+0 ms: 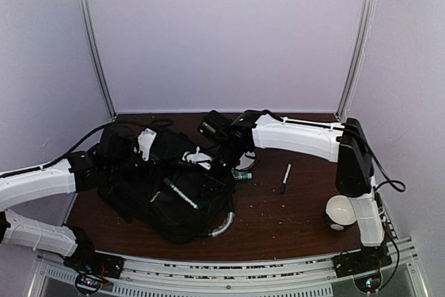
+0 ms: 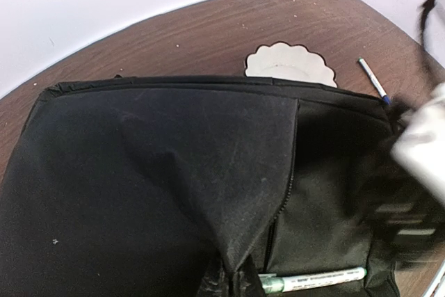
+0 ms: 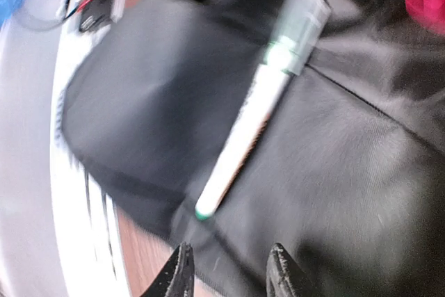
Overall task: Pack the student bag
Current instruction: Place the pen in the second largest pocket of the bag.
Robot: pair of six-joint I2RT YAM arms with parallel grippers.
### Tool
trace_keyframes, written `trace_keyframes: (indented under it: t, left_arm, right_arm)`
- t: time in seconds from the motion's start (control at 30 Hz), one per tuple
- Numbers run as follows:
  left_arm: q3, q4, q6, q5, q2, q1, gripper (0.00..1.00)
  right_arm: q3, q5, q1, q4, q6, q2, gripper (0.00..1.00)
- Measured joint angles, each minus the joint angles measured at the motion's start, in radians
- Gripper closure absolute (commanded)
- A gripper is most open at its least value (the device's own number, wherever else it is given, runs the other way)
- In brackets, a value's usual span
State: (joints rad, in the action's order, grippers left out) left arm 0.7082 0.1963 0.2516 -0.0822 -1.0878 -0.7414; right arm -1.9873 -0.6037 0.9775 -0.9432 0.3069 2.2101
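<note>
Left pincer (image 1: pixel 147 149) is clenched and sits buried in the upper left of the student bag (image 1: pixel 160 199). Its own camera shows black cloth gathering toward it, but whether a fold is actually pinched cannot be told. If it holds nothing, or slips, the flap it seems to prop up would sag and close off any opening.

The bag lies slumped between the two pincers, beneath and in front of both, its silvery handle (image 1: pixel 222 226) on the near side.

A white marker (image 3: pixel 243 130) rests loose on the bag's outer fabric, just ahead of the right pincer's fingertips and slanting away from them. On soft, sloping cloth it could roll or slide off at a nudge.

Right pincer (image 3: pixel 229 273) is released, fingers apart with nothing between them, low over the cloth. Closing from here, it risks catching fabric along with the marker, or instead of it, and dragging the bag.

Right of that pincer, a green-capped marker (image 1: pixel 242 176) and a pen (image 1: pixel 285 177) lie on the table (image 1: pixel 278 220), apart from the bag. A wide sweep of the arm could knock them farther away.
</note>
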Motion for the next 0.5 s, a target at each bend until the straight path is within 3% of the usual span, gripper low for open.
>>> trace_keyframes:
  t: [0.23, 0.5]
  left_arm:
    - [-0.002, -0.001, -0.006, 0.007, -0.003, -0.001, 1.0]
    - [-0.002, -0.001, -0.006, 0.009, -0.006, -0.001, 1.0]
  right_arm:
    - [0.236, 0.076, 0.032, 0.109, 0.329, -0.27, 0.63]
    - [0.311, 0.201, 0.109, 0.234, 0.459, -0.243, 0.62]
